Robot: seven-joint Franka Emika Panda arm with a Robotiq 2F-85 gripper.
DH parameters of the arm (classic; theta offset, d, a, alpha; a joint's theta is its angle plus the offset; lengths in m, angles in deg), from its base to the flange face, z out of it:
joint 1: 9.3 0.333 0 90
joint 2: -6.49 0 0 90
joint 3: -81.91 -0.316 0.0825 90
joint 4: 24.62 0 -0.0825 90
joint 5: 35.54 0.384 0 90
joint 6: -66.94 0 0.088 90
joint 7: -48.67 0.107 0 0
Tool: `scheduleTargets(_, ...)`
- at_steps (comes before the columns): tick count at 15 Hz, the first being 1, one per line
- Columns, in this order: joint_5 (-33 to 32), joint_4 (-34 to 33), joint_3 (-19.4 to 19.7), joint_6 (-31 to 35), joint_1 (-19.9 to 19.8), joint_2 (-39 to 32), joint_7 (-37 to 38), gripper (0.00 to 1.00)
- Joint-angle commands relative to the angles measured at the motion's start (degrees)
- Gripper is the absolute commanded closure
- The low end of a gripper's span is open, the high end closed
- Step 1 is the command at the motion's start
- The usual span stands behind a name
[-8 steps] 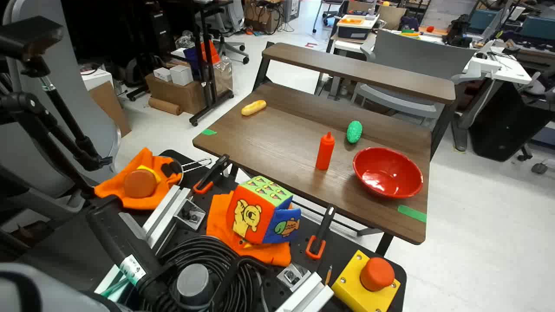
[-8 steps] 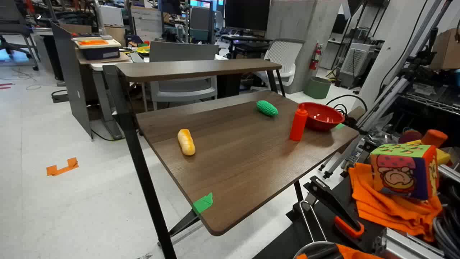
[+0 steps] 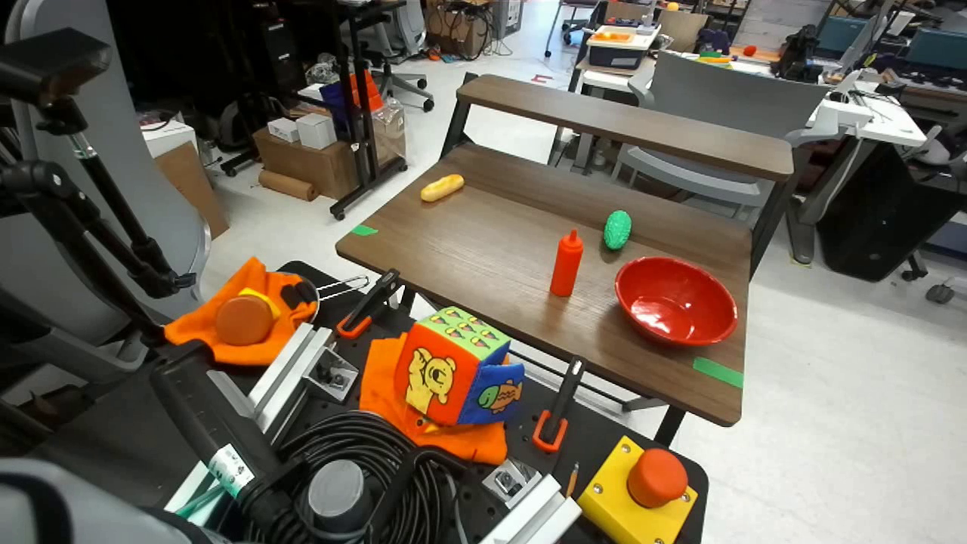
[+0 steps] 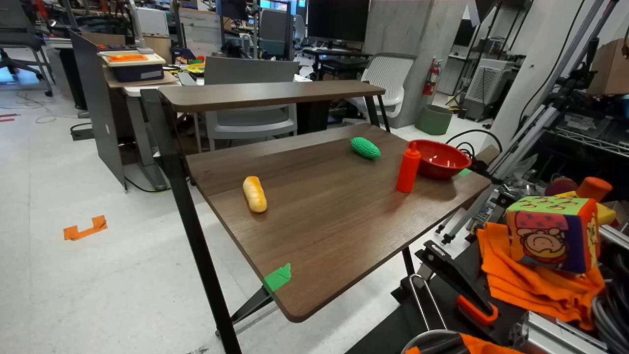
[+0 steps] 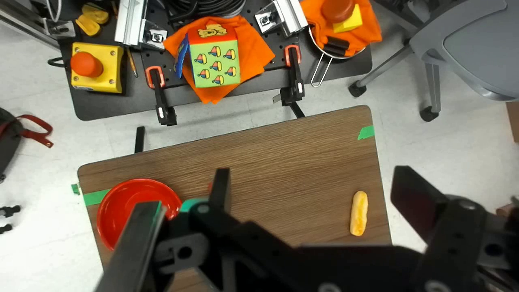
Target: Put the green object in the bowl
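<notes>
The green object (image 3: 617,230) is a bright green, bumpy oval lump. It lies on the brown table behind the red bottle, and also shows in an exterior view (image 4: 365,147). The glossy red bowl (image 3: 672,295) stands near the table end with nothing in it; it shows in an exterior view (image 4: 444,162) partly behind the bottle, and in the wrist view (image 5: 108,219) at left. My gripper (image 5: 313,176) shows only in the wrist view, high above the table. Its jaws are wide apart with nothing between them. The green object is hidden by the gripper in the wrist view.
A red squeeze bottle (image 3: 566,264) stands upright beside the bowl. A yellow bread roll (image 5: 359,213) lies at the table's opposite end. A raised shelf (image 4: 275,94) runs along the table's back edge. A dark bench (image 5: 259,81) with clamps and a soft cube (image 3: 461,370) stands in front.
</notes>
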Motion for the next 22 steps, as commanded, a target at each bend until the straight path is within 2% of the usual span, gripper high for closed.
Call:
scheduleTargets(1,0.14,-0.11,-0.75,-0.12,-0.87,-0.06,-0.17,0.0)
scheduleTargets(12,0.14,-0.11,-0.75,-0.12,-0.87,-0.06,-0.17,0.0)
scheduleTargets(16,-0.17,-0.84,-1.6,3.89,-0.64,-3.38,1.9,0.0)
scheduleTargets(22,-0.17,-4.43,-2.24,17.9,-0.51,-15.41,1.43,0.0)
